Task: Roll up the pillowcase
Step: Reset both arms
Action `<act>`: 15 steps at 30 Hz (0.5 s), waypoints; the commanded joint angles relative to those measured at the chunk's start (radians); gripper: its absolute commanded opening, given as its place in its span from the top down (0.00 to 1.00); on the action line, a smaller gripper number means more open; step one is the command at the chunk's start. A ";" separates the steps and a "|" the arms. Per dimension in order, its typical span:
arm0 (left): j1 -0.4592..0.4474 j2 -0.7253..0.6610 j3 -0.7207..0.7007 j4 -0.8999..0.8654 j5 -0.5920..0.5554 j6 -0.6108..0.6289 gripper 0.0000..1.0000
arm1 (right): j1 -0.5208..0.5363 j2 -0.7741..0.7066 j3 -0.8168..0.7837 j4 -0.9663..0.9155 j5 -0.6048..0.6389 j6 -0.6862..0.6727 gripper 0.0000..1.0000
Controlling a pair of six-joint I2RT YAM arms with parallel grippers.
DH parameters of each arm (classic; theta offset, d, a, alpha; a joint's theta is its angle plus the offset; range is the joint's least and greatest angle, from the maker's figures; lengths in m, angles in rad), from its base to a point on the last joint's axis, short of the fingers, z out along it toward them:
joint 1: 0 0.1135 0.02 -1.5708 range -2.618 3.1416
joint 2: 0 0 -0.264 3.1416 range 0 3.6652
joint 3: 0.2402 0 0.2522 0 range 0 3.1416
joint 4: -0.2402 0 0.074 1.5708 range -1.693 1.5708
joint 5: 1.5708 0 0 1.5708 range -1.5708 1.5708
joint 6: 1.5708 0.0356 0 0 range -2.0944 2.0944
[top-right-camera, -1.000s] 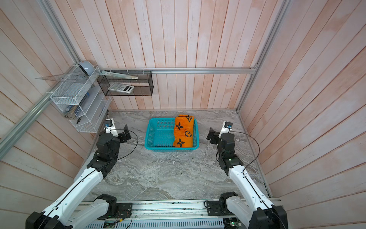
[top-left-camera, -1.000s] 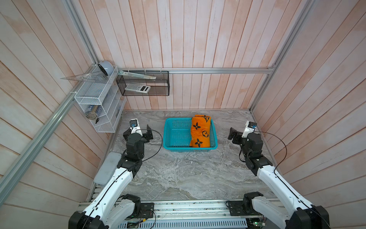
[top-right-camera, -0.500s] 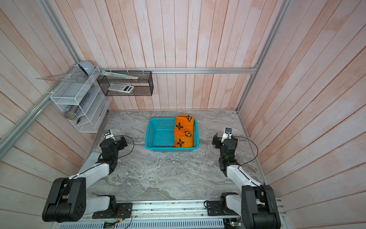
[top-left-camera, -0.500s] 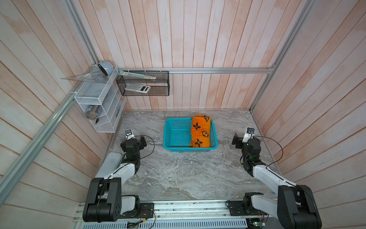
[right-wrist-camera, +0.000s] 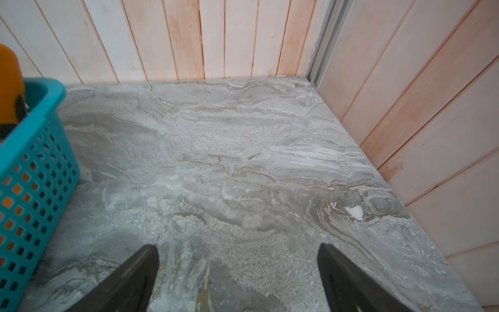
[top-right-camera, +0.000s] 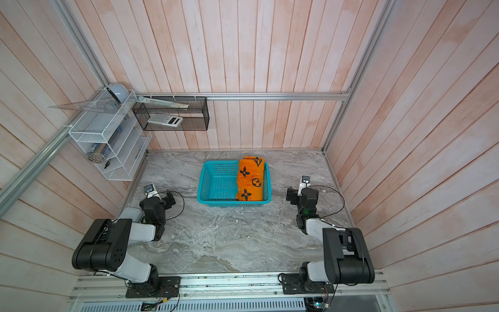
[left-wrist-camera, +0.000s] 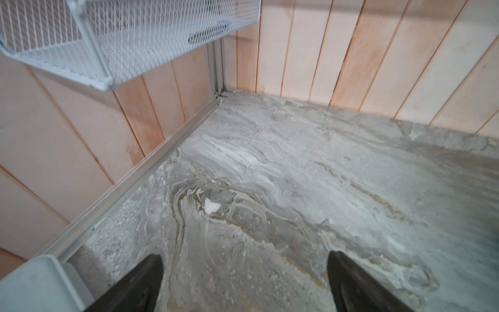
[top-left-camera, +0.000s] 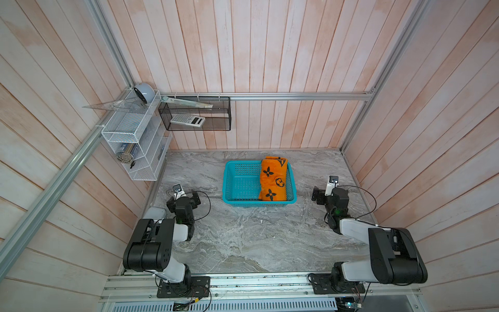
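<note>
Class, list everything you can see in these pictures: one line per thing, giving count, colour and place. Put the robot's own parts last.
pillowcase: one, orange with black motifs, rolled, in the basket's right part.
basket: one, teal mesh, on the table near the back wall.
table: one, grey marble.
white wire rack: one, on the left wall.
black mesh shelf: one, on the back wall.
calculator: one, grey-white, in the black mesh shelf.
left gripper: one, black, open, above bare table.
right gripper: one, black, open, beside the basket.
</note>
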 commanded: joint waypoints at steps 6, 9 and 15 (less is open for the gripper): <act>-0.015 0.004 0.007 0.044 -0.002 0.020 0.00 | -0.002 0.041 0.032 -0.014 0.043 0.010 0.02; -0.055 0.009 -0.014 0.094 -0.018 0.067 0.00 | -0.002 0.064 0.003 0.082 0.043 0.015 0.02; -0.066 0.012 -0.015 0.097 -0.035 0.076 0.00 | -0.002 0.086 -0.016 0.148 0.049 0.020 0.02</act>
